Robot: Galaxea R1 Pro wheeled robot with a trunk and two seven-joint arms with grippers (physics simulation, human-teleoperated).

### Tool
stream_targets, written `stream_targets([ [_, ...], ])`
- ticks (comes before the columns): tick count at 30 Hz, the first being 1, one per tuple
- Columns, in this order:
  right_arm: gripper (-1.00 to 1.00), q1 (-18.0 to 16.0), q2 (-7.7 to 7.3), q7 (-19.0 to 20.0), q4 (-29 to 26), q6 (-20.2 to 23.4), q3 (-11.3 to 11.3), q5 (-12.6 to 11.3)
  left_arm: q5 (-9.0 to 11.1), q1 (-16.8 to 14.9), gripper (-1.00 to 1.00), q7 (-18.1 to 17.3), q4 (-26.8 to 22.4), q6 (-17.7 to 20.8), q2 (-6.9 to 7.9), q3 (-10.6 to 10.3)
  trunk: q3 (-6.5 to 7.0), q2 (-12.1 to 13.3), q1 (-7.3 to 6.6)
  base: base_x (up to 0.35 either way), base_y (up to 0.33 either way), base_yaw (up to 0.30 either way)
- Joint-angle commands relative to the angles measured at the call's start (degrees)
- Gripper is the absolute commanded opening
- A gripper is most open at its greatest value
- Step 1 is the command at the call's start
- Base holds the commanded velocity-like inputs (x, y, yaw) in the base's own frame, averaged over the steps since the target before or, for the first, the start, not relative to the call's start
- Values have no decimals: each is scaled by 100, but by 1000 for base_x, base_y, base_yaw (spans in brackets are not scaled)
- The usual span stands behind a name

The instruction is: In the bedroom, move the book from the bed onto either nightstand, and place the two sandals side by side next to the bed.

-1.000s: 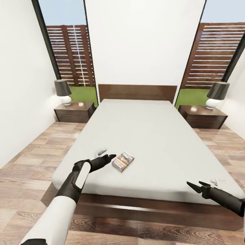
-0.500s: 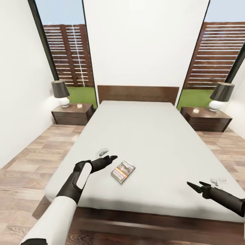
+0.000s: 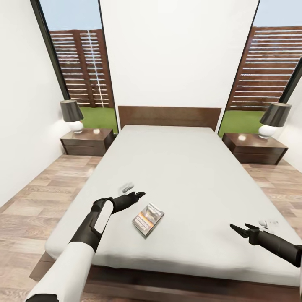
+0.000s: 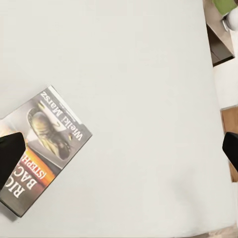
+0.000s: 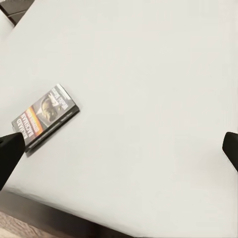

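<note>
1. The book (image 3: pixel 147 219) lies flat on the bed (image 3: pixel 180 167), near the mattress's near edge and left of centre, its cover facing up.
2. The left gripper (image 3: pixel 136 195) hovers just left of the book, above the mattress and clear of it; its jaws stand spread wide and empty in the left wrist view.
3. The right gripper (image 3: pixel 238 229) hangs over the bed's near right part, well apart from the book, jaws likewise parted and holding nothing.
4. A nightstand (image 3: pixel 86 141) with a lamp (image 3: pixel 72 115) flanks the headboard on the far left; a second nightstand (image 3: pixel 256 147) stands on the far right.
</note>
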Motion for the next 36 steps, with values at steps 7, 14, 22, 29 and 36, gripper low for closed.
stream_targets([
  [7, 100, -7, 8, 42, -6, 26, -9, 30, 5, -4, 100, -17, -8, 38, -5, 24, -5, -3, 1, 49, -23, 0],
  [14, 100, -7, 10, 42, -6, 16, -9, 30, 5, -4, 100, -17, -6, 38, -1, 24, -5, -3, 1, 61, -1, 0],
  [22, 100, -9, 10, 45, -6, 16, -9, 30, 13, -4, 100, -16, 7, 26, 8, 44, -5, -3, 1, 128, 0, 0],
  [29, 100, -7, 10, 45, -6, 16, -10, 30, -7, -4, 100, -4, 8, -25, 27, 74, -5, -3, 1, 11, 0, 0],
  [36, 100, -7, 10, 42, -6, 9, -9, 30, -14, -4, 100, 7, 13, -428, 123, 79, -5, -3, 1, 151, 0, 0],
])
